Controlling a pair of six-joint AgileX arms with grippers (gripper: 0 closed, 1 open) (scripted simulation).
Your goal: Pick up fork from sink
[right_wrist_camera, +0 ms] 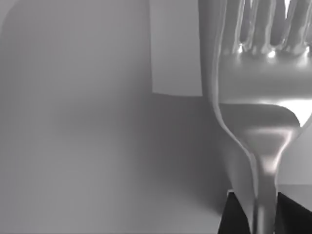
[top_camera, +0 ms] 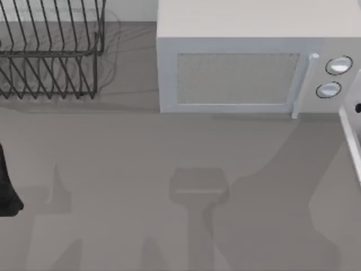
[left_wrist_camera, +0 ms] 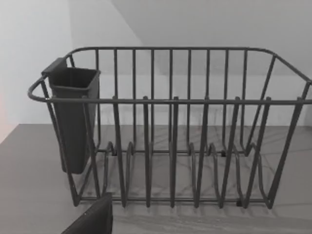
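Judging by the right wrist view, your right gripper (right_wrist_camera: 265, 214) was clamped on the fork (right_wrist_camera: 261, 97), tines outward, so the pickup looked done. Your left gripper (left_wrist_camera: 95, 219) faced the dish rack (left_wrist_camera: 170, 126), fingers' state untellable. A microwave (top_camera: 248, 62) stood far on the grey counter (top_camera: 141, 186).
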